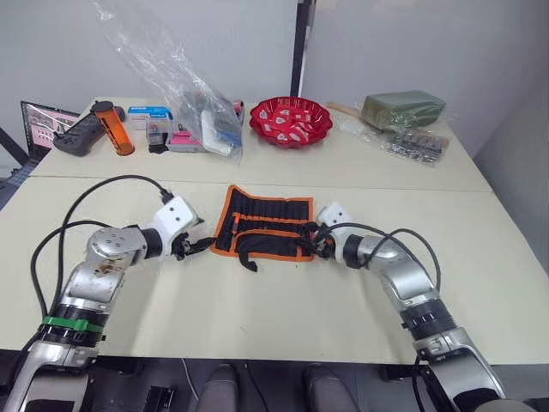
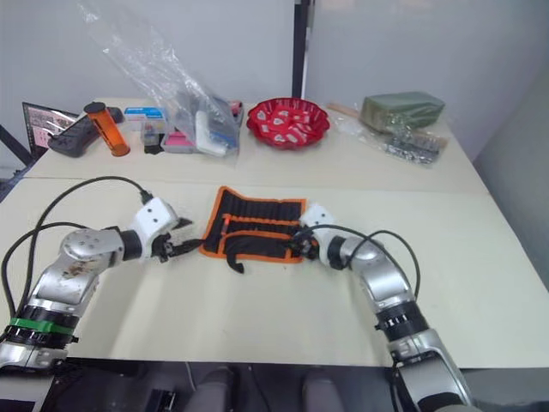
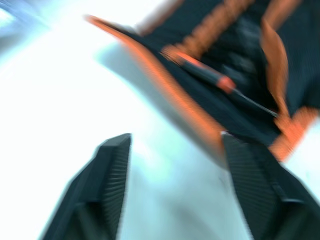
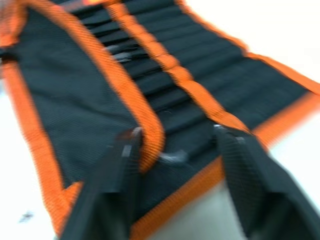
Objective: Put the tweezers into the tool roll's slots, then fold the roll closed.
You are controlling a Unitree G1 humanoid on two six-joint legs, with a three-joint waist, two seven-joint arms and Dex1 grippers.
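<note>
The tool roll (image 1: 264,225) lies unrolled at the table's middle, black with orange edging, and its strap (image 1: 249,262) trails off the near edge. Rows of slots (image 4: 165,75) run across its inside. Slim metal tips (image 4: 117,52) poke from some pockets, probably tweezers, and one grey tip (image 4: 172,157) lies near the roll's corner. A thin black tool with an orange collar (image 3: 215,77) rests on the roll's left part. My left gripper (image 1: 202,245) is open just off the left edge. My right gripper (image 1: 313,243) is open over the right near corner, fingers astride the orange border.
Along the back stand a red bowl (image 1: 290,120), a clear plastic bag of small boxes (image 1: 193,116), an orange canister (image 1: 114,129), a black controller (image 1: 79,136) and a green pack (image 1: 403,107). A seam (image 1: 386,184) crosses the table behind the roll.
</note>
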